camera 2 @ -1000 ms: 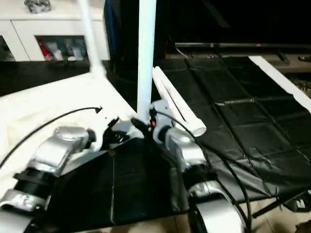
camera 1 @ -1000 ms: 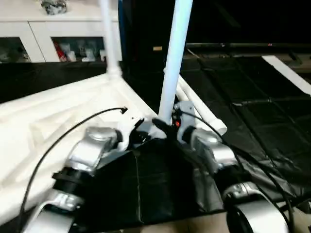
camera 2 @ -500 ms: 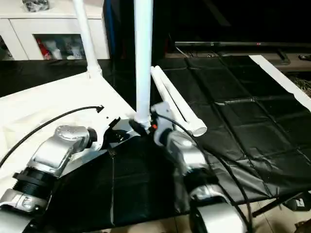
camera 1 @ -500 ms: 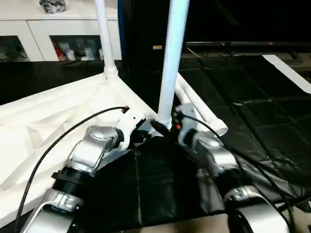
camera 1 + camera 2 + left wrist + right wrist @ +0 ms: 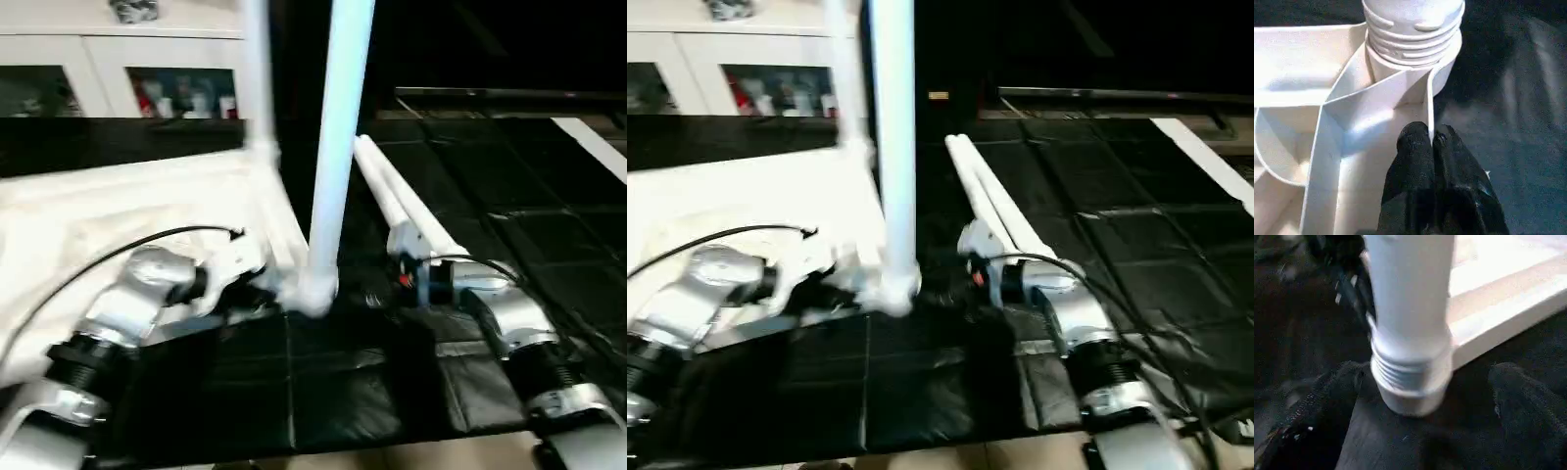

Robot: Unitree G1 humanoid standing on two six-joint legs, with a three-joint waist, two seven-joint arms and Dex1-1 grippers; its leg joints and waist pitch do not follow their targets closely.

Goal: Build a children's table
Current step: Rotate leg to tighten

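Table top (image 5: 118, 211) lies upside down on black mat (image 5: 509, 245), ribbed underside up, taking up the left of the head views. Two legs stand upright in its corner sockets: near leg (image 5: 333, 147) at the front corner, far leg (image 5: 257, 78) at the back corner. Two spare legs (image 5: 402, 211) lie side by side on the mat, just right of the top. White cabinet (image 5: 59, 59) with glass doors at back left holds small items too blurry to name.

Left wrist view adds the near leg's threads (image 5: 1410, 36) seated in the round socket, and the left hand (image 5: 1431, 142), fingers pressed together on a thin rib of the top right beside that socket. Right wrist view adds the same joint from outside: leg base in socket (image 5: 1410, 382), with the right hand (image 5: 1425, 382) fingers spread wide either side, not touching it.
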